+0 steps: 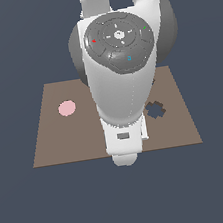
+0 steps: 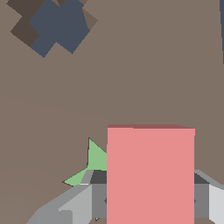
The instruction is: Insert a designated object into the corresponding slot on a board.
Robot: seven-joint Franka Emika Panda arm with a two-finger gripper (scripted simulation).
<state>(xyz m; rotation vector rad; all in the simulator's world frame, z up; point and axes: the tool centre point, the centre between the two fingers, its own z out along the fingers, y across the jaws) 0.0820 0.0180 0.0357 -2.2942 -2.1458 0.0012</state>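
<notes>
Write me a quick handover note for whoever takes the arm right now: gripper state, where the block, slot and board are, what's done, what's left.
Gripper: appears shut on the red-salmon square block, held above the board.
A green star lies on the board just behind the block.
The cross-shaped cut-out is visible in both views; the arm hides most of the board's middle in the exterior view.
A pink disc sits on the exterior view's left.
Done: block appears picked up.
Left: move to the cross-shaped slot, align, insert.
</notes>
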